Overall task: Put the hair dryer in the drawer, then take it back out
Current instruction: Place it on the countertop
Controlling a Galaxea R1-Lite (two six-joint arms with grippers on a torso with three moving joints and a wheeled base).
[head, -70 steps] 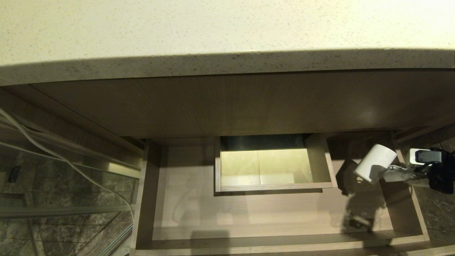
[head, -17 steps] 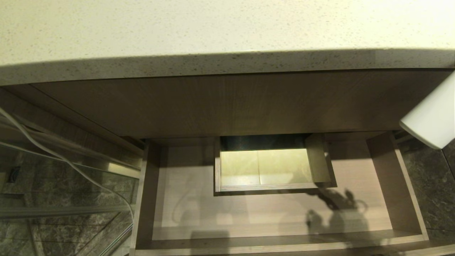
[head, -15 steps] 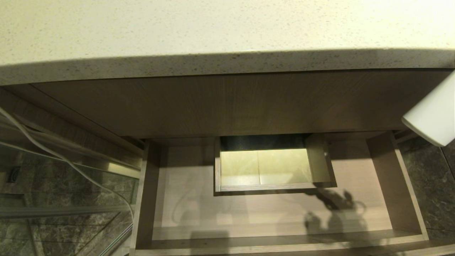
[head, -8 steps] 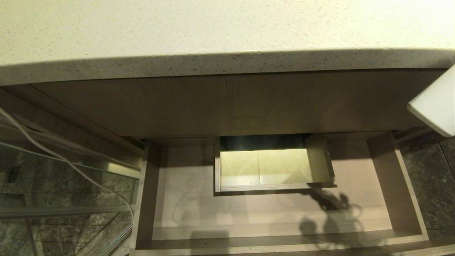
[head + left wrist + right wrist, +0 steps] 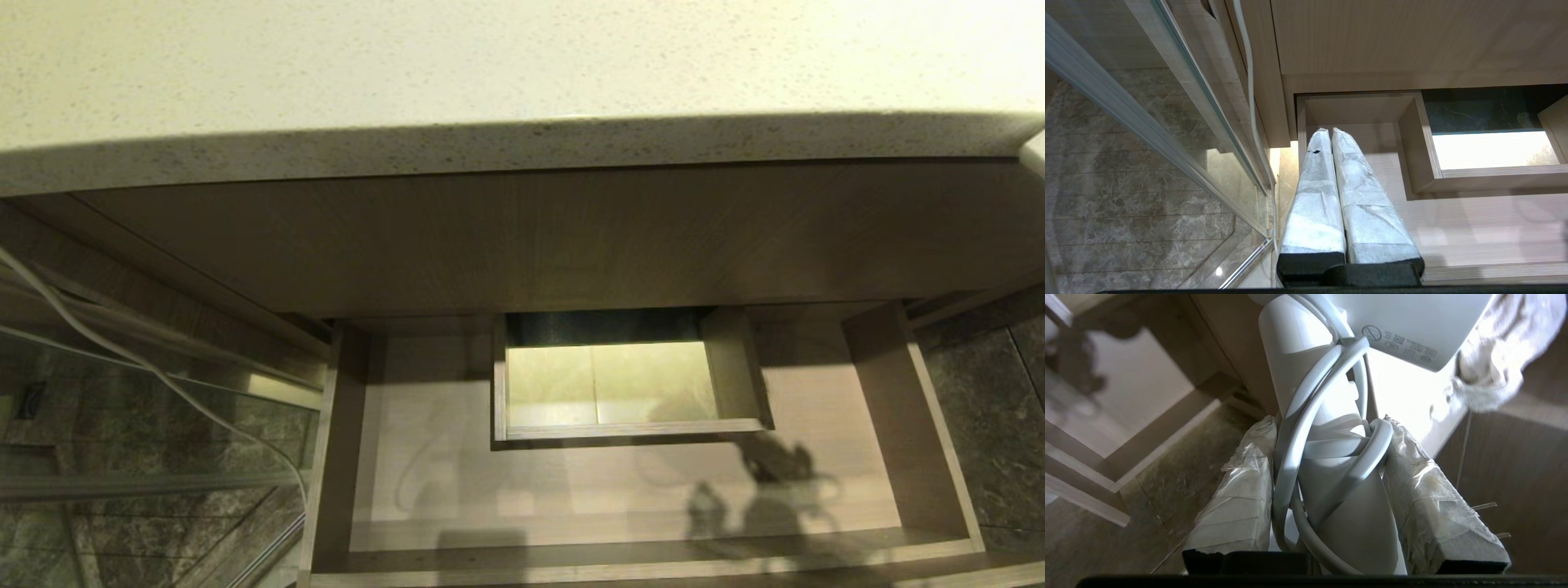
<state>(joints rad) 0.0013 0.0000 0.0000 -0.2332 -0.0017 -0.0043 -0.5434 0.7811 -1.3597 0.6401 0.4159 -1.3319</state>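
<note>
Both fingers [image 5: 1237,498] of the right pincer [image 5: 1327,486] clamp the dryer [image 5: 1331,428] by its cord-wound handle, whose long axis runs straight out between them. Drawer [image 5: 939,457] lies open below, off to the pincer's left; left pincer [image 5: 1331,134] hangs shut, idle

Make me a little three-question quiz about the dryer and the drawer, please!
1. True or false: the drawer stands open with nothing lying in it.
2. What does the right gripper clamp? A) a towel B) the dryer by its cord-wrapped handle C) the drawer's front
3. Fill in: the left gripper hangs over the drawer's left end with its fingers ____.

Key: 1 true; 2 B; 3 shut.
</note>
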